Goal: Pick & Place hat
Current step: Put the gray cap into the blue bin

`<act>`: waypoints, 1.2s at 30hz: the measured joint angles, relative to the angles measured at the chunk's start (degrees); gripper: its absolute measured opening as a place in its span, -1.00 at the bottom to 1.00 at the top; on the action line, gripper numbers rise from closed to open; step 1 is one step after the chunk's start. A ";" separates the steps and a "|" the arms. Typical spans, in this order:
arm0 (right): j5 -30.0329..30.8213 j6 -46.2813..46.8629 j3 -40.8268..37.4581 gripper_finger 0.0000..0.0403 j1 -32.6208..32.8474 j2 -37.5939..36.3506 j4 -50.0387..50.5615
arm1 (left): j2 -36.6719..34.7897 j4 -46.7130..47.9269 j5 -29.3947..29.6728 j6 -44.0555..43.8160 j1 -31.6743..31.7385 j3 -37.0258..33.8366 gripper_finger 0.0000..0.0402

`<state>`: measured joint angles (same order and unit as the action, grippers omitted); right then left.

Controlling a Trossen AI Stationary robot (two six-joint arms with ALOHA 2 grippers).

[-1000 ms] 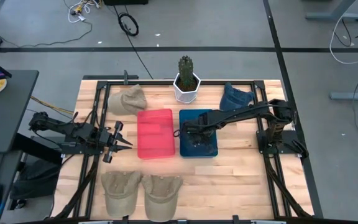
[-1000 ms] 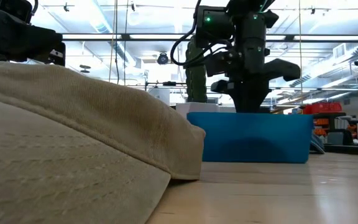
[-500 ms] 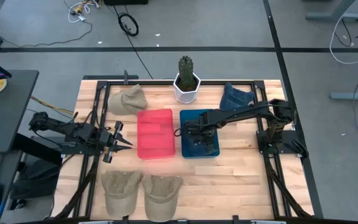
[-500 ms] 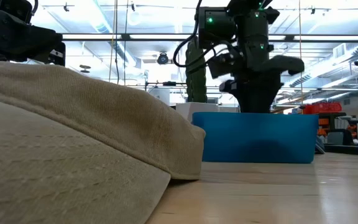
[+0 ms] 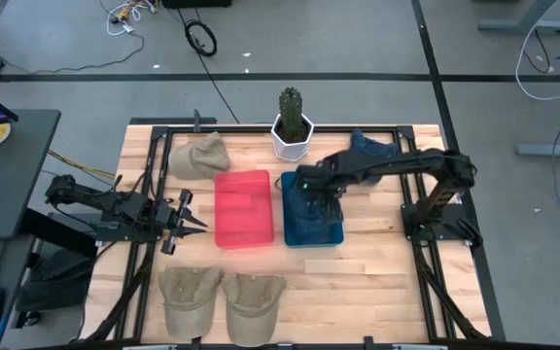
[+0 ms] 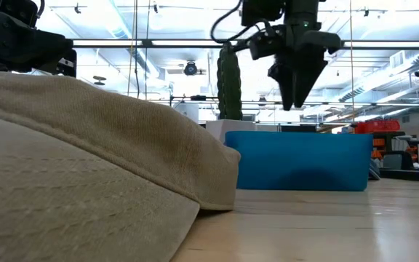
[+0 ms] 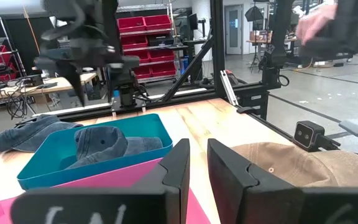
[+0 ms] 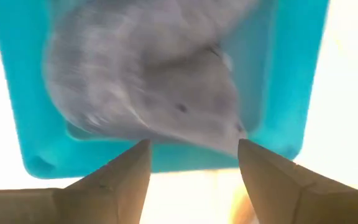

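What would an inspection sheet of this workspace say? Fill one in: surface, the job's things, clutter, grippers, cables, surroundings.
Surface: wooden table, black frame.
Job's things: blue hat lying in blue bin; second blue hat behind it; pink bin beside it; tan hat at back left; two tan hats at front edge.
Clutter: potted cactus.
Grippers: right gripper open, empty, above blue bin; left gripper waits at left edge, slightly open.
Cables: black cable on floor.
Surroundings: red shelf bins; a person's hand.

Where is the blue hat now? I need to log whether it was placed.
The blue hat lies inside the blue bin at mid-table, right of the pink bin, with the open right claw above it.
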<state>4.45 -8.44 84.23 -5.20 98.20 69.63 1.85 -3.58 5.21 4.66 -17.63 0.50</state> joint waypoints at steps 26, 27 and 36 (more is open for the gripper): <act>6.28 1.97 -4.95 0.20 -36.20 -4.67 1.70 | 0.00 -0.03 0.01 0.00 0.00 0.00 -0.70; 6.20 1.70 -5.77 0.20 -37.06 -4.67 1.15 | 0.00 -0.04 0.01 -0.02 -0.01 0.02 -0.70; 3.53 -2.21 -17.28 0.20 -42.51 -4.64 -8.40 | 0.01 -0.02 0.01 -0.01 -0.01 0.00 -0.70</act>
<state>7.97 -10.65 66.95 -47.71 93.56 61.23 1.86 -3.60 5.22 4.66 -17.64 0.50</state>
